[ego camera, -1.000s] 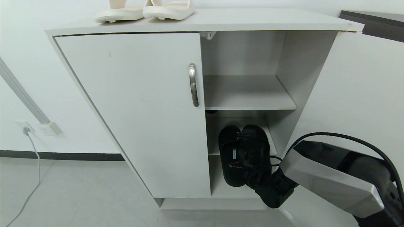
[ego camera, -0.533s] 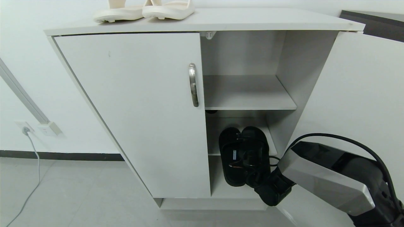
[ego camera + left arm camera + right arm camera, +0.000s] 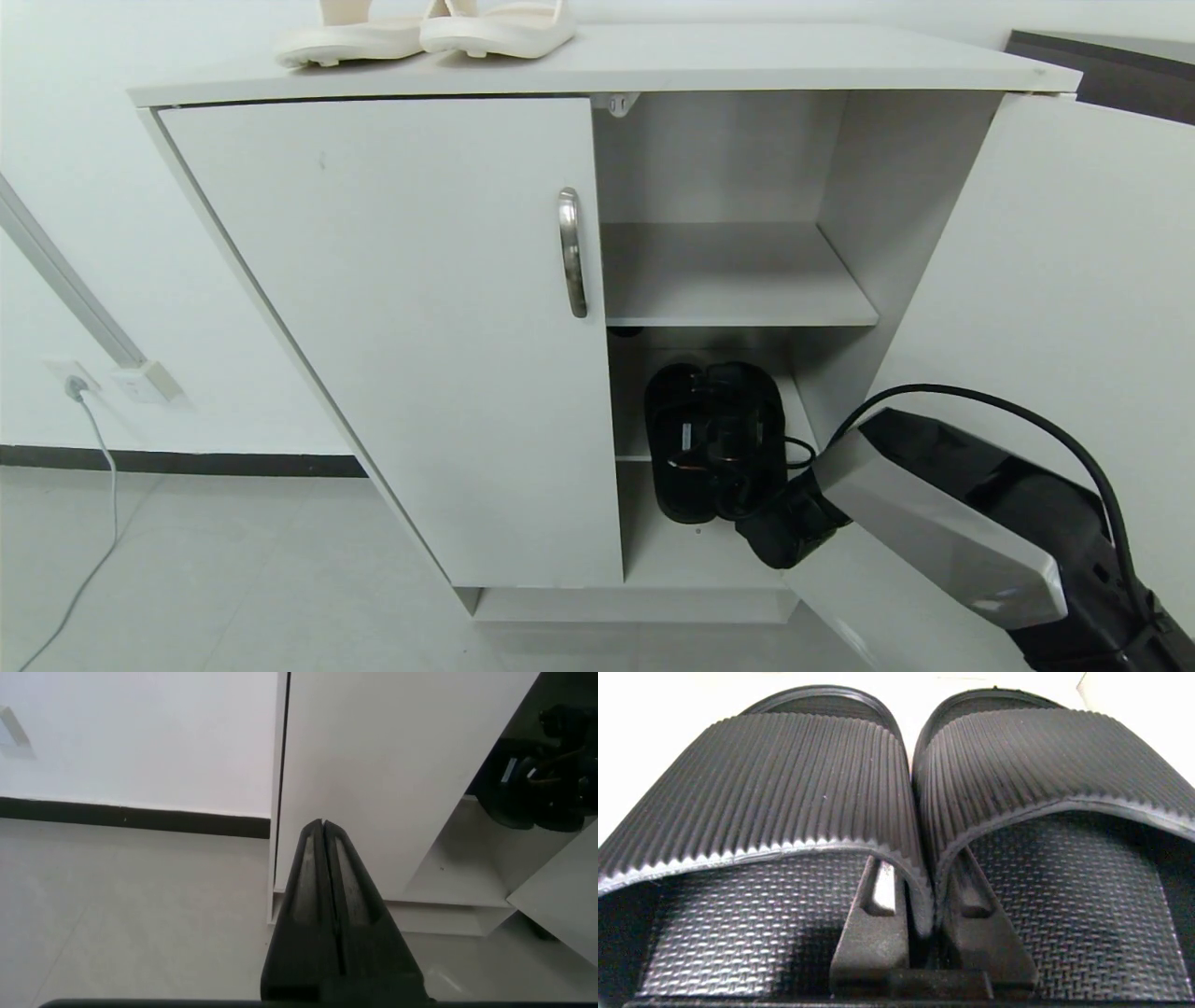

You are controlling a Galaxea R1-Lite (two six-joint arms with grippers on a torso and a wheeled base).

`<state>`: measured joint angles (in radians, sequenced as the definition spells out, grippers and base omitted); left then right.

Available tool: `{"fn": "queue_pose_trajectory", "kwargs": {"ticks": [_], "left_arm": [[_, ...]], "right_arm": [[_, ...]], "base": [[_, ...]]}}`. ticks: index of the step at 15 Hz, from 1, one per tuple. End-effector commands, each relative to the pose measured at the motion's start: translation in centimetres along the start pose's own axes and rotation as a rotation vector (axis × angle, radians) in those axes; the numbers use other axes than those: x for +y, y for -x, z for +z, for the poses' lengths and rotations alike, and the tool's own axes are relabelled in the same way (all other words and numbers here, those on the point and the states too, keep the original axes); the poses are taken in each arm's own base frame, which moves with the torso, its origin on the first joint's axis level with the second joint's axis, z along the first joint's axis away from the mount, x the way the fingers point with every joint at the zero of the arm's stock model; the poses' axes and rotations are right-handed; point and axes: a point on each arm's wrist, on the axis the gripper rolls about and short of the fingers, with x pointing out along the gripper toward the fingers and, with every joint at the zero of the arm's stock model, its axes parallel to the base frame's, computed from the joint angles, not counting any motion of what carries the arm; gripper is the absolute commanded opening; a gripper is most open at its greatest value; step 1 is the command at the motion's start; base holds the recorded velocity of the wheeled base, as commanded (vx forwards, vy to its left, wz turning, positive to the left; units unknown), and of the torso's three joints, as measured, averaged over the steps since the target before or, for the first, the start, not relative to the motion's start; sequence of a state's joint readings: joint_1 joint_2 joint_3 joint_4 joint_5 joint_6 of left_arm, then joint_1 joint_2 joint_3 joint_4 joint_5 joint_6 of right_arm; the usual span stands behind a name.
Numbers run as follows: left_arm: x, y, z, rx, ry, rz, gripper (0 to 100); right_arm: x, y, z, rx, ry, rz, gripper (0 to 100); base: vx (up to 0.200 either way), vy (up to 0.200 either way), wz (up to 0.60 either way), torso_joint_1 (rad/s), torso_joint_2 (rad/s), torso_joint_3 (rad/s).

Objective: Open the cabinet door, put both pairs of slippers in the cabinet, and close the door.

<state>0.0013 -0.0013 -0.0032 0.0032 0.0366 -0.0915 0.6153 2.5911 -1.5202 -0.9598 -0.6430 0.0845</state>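
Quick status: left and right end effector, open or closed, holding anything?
Left end effector: closed, holding nothing.
Right end effector: closed on the black slippers, pinching their inner edges together.

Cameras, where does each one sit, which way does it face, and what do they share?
Head view: on the head, facing forward-down at the cabinet; right arm lower right.
Left wrist view: low, facing the cabinet's closed door; shut left gripper.
Right wrist view: close behind the black slippers; right gripper clamps them.
Shared: all three show the black slippers.
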Motion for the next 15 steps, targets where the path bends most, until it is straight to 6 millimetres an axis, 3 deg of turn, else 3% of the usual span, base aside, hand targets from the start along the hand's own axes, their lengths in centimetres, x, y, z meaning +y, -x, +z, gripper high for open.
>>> {"fn": "queue_pose_trajectory", "kwargs": {"ticks": [1, 9, 15], "left_arm": [[0.0, 0.0, 0.0, 0.001, -0.001, 0.001, 0], [0.0, 0.0, 0.0, 0.001, 0.004, 0.002, 0], [0.0, 0.0, 0.0, 0.001, 0.004, 0.002, 0]], "right_arm": [[0.2, -1.3, -0.3, -0.008, -0.005, -0.012, 0], [0.5, -4.3, 1.6, -0.017, -0.013, -0.041, 0], [0.5, -4.8, 1.5, -0.020, -0.006, -0.047, 0]], "base": [[0.000, 0.000, 0.00, 0.000, 0.00, 0.000], [0.000, 0.000, 0.00, 0.000, 0.00, 0.000], [0.000, 0.000, 0.00, 0.000, 0.00, 0.000]]}}
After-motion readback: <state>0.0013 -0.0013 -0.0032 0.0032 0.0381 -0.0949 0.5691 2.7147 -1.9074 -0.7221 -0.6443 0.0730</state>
